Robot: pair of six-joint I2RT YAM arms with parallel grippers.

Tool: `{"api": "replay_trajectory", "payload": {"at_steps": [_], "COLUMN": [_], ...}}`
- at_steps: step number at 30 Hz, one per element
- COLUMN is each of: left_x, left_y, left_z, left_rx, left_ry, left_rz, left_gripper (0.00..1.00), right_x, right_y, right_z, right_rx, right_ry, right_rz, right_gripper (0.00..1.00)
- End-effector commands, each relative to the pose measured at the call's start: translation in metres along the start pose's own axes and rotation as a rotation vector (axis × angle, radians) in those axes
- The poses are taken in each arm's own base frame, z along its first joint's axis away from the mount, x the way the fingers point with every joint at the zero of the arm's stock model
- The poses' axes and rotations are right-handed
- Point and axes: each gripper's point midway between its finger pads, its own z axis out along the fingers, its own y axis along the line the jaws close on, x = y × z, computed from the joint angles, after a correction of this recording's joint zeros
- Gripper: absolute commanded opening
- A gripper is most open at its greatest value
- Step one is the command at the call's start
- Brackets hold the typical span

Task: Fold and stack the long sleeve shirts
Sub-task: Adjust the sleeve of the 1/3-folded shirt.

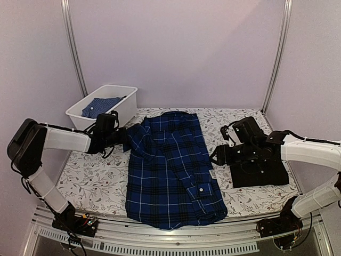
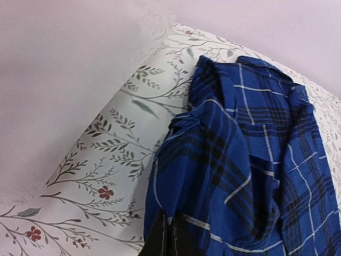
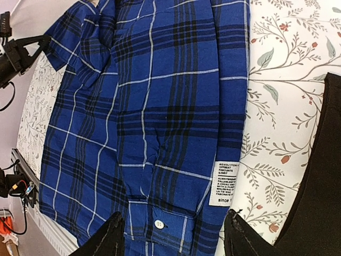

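The table (image 1: 90,181), covered in a floral-print cloth, is carrying both garments. The plaid shirt (image 1: 170,170) is lying spread across the middle of it, collar end toward the far wall and hem reaching the near edge, its upper left side rumpled and drawn outward. The black shirt (image 1: 261,170) is lying folded into a flat rectangle to the right, apart from the plaid one with a strip of floral cloth showing between them. A white bin (image 1: 80,114) is standing at the far left corner, holding a piece of blue patterned cloth (image 1: 101,105). The left arm (image 1: 64,140) is reaching low and level from the left edge toward the centre. The left gripper (image 1: 125,137) is pinching the plaid shirt at its upper left edge, fingers closed tight on bunched fabric; in the left wrist view the cloth is rising straight out of the dark fingers (image 2: 165,240). The right arm (image 1: 309,152) is bending inward above the black shirt, wrist pointing left. The right gripper (image 3: 176,216) is hovering over the plaid shirt's lower right edge with fingers (image 3: 109,237) spread wide and holding nothing. A white label (image 3: 224,182) is lying just ahead of the right-hand finger, and a small white button (image 3: 157,224) is sitting between the two fingers.
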Motion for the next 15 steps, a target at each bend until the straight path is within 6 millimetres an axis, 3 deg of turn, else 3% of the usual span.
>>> {"api": "replay_trajectory", "payload": {"at_steps": [1,3,7,15], "left_x": [-0.075,-0.082,-0.071,0.005], "left_y": [-0.076,-0.104,-0.159,-0.236], "left_z": [-0.046,-0.062,-0.081,-0.078], "left_rx": [0.144,0.21,0.354,0.639], "left_ry": [-0.213,-0.231,-0.199,0.0], "left_rz": [0.181,0.241,0.356,0.482], "left_gripper": [0.0,0.0,0.0,0.0], "right_x": [-0.022,-0.026,-0.034,-0.048], "right_y": [0.012,0.012,0.015,0.02], "right_z": [-0.001,0.0,0.004,0.018], "right_rx": [-0.024,-0.018,-0.019,-0.025], "right_ry": [-0.047,-0.054,-0.066,-0.077], "right_rz": [-0.013,-0.014,-0.021,-0.022], "right_gripper": [0.62,0.62,0.62,0.62]}}
